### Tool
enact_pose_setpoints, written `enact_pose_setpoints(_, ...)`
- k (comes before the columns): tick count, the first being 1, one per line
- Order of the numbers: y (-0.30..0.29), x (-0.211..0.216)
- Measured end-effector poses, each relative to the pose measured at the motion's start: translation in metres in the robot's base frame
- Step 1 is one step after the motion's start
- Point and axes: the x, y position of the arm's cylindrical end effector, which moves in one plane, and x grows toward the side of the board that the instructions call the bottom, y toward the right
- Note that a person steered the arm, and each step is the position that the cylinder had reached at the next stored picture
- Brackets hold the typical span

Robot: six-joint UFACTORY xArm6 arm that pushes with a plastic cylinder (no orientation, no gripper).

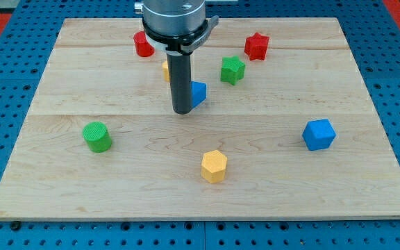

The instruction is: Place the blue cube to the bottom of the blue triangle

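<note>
The blue cube [319, 134] sits on the wooden board [269, 201] at the view's right, a little below the middle. The blue triangle [198, 93] lies near the board's centre, partly hidden behind the dark rod. My tip [182, 111] rests on the board right at the triangle's left side, touching or nearly touching it. The blue cube is far to the right of my tip and lower in the view than the triangle.
A red block [142, 44] and a yellow block [166, 69] sit partly hidden by the arm at the top. A green star-like block [232, 69], a red star-like block [256, 46], a green cylinder [97, 136] and a yellow hexagonal block [214, 166] also lie on the board.
</note>
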Motion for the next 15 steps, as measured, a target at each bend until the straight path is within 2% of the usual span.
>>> enact_pose_setpoints(2, 0.004, 0.004)
enact_pose_setpoints(3, 0.015, 0.027)
enact_pose_setpoints(5, 0.108, 0.04)
enact_pose_setpoints(7, 0.191, 0.023)
enact_pose_setpoints(8, 0.232, 0.041)
enact_pose_setpoints(10, 0.27, 0.082)
enact_pose_setpoints(11, 0.274, 0.104)
enact_pose_setpoints(12, 0.241, 0.101)
enact_pose_setpoints(15, 0.163, 0.049)
